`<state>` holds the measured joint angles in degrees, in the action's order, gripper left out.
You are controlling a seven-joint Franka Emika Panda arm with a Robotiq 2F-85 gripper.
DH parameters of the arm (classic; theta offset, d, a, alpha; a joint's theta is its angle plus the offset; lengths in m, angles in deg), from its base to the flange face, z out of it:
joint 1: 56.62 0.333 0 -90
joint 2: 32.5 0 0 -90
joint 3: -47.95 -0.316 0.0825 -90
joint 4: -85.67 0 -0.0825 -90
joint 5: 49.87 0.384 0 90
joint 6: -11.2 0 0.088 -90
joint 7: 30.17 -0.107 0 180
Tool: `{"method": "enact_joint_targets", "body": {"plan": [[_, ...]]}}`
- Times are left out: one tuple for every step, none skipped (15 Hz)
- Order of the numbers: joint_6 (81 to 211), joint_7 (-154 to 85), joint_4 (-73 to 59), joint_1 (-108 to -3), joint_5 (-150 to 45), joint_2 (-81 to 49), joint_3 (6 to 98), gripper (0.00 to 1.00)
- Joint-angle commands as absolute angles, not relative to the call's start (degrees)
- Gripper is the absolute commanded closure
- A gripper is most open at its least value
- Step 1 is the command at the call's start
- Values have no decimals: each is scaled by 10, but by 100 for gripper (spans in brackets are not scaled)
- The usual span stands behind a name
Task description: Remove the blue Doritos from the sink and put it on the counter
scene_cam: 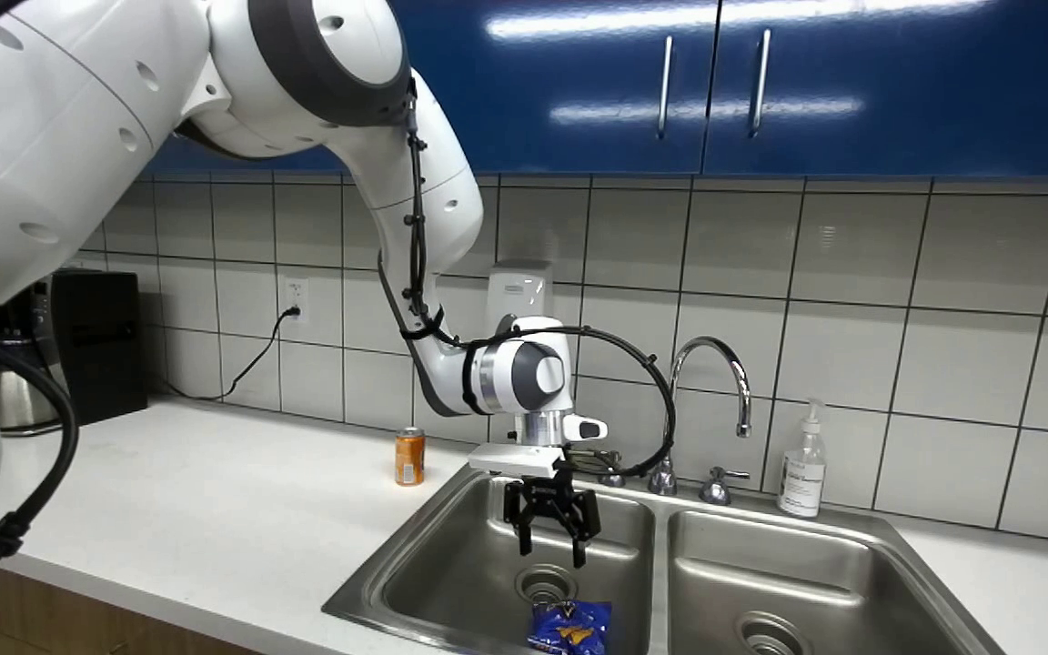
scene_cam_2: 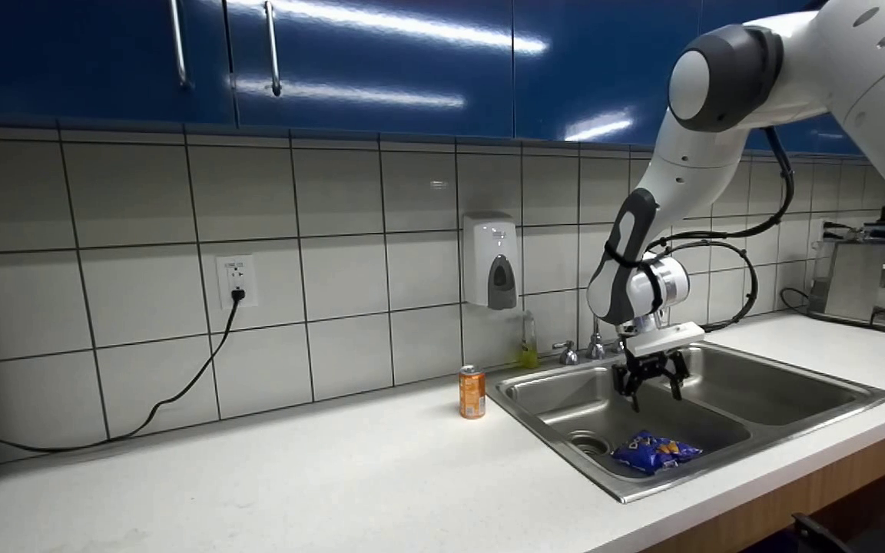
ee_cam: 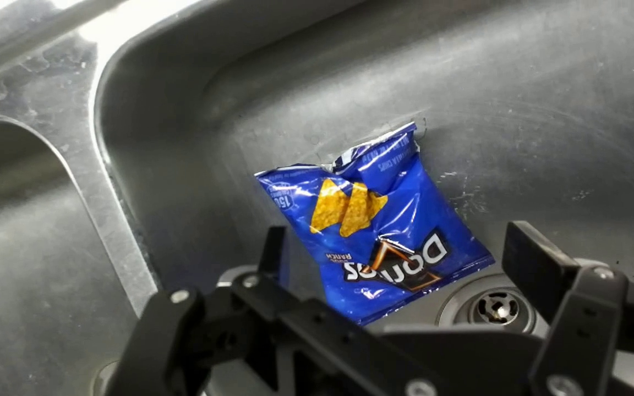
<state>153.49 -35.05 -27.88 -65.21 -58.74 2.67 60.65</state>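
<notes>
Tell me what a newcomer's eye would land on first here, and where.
Most likely the big white arm, reaching over the steel sink with its black gripper open. Lower down, the blue Doritos bag lies in one basin beside a drain, vivid against the metal. The orange can might come next, upright on the white counter near the sink.
</notes>
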Motion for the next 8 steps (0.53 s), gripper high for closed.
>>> {"method": "enact_joint_targets", "body": {"plan": [[1539, -359, -253, -651, -579, 59, 602, 0], [1538, -359, -247, -651, -578, 68, 601, 0], [1536, -357, -241, -652, -575, 76, 600, 0], [1535, -356, -233, -655, -573, 85, 600, 0], [1532, -355, -225, -656, -570, 95, 600, 0], [1530, -357, -215, -657, -567, 105, 601, 0], [1530, -355, -207, -659, -564, 114, 601, 0], [1528, -357, -197, -660, -561, 124, 602, 0]]}}
